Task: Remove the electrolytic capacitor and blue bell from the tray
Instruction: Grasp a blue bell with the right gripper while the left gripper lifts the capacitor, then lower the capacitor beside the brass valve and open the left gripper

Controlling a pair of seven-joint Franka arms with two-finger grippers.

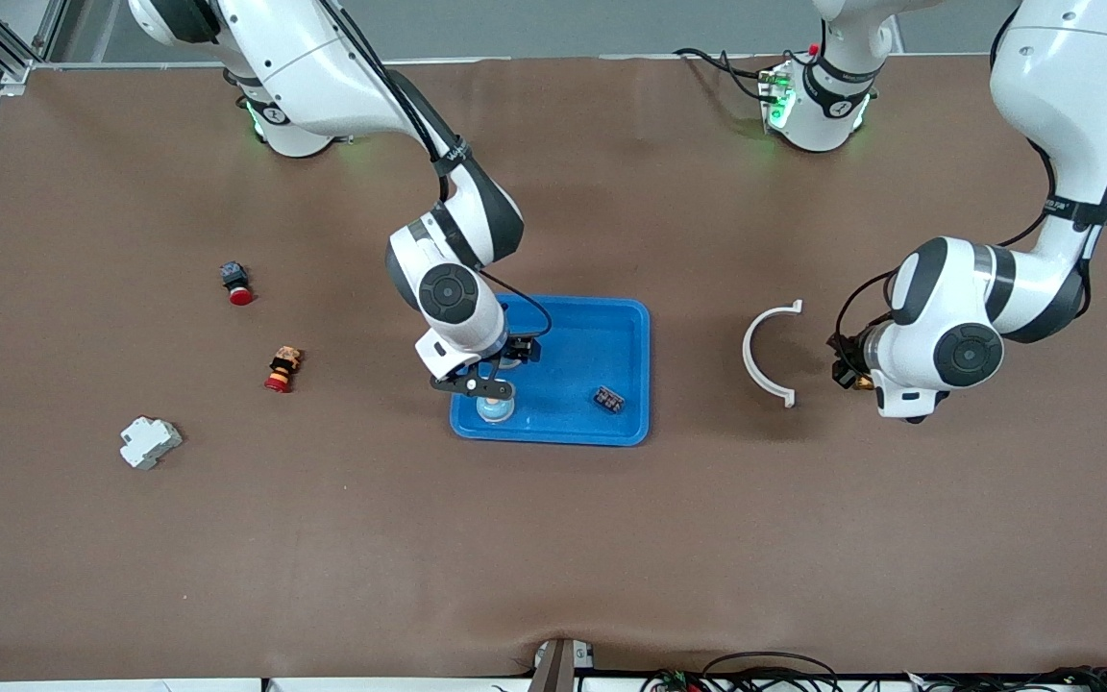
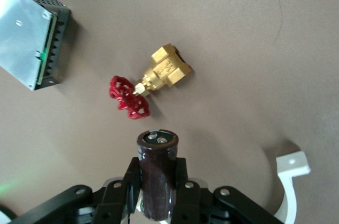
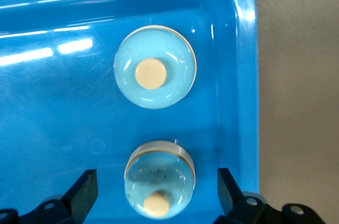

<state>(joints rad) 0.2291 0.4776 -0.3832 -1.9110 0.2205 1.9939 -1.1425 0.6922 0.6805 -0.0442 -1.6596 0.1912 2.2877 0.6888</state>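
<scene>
Item: blue bell (image 3: 159,184), in the tray (image 1: 626,317) corner, between my right gripper (image 3: 157,192) fingers, spread wide, not yet gripping. Next: descend, close squarely. Item: electrolytic capacitor (image 2: 157,173), clamped in my left gripper (image 2: 157,192), off-tray, over bare table; set down.

left gripper (image 2: 157,195) clamped, right gripper (image 3: 158,195) spread

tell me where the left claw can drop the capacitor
Bare tabletop lies nearer the camera than the left claw, shut on the capacitor. Crowded beneath: brass valve, grey box, white clip. The right claw is open over a blue bell in the tray.
</scene>
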